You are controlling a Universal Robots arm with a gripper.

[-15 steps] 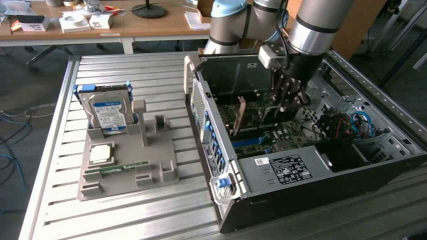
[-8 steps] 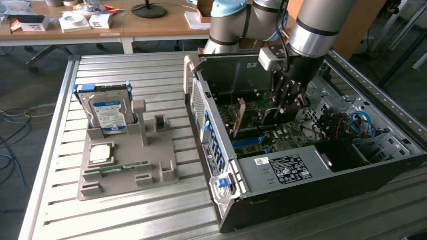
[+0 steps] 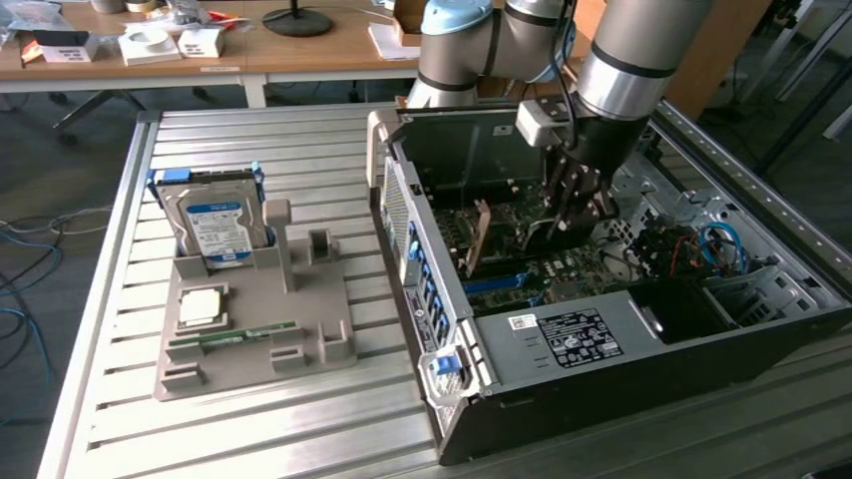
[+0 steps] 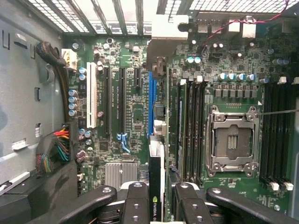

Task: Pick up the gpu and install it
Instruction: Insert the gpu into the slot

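The gpu (image 4: 157,161) shows edge-on in the wrist view as a thin black-and-green card. Its silvery end bracket (image 4: 164,32) sits by the case's rear grille. My gripper (image 4: 156,200) is shut on the card, with a black finger (image 4: 135,200) pressed against each face. The card stands upright along the blue slot (image 4: 152,100) on the motherboard (image 4: 133,116); I cannot tell whether it is seated. In the exterior view, my gripper (image 3: 576,212) reaches down into the open computer case (image 3: 586,329).
Beside the slot lie the empty CPU socket (image 4: 232,142), the memory slots (image 4: 191,130) and cable bundles (image 4: 58,144). On the slatted table (image 3: 239,429) a grey holder (image 3: 253,349) carries a blue-labelled hard drive (image 3: 219,225), a square chip (image 3: 200,304) and a RAM stick (image 3: 250,334).
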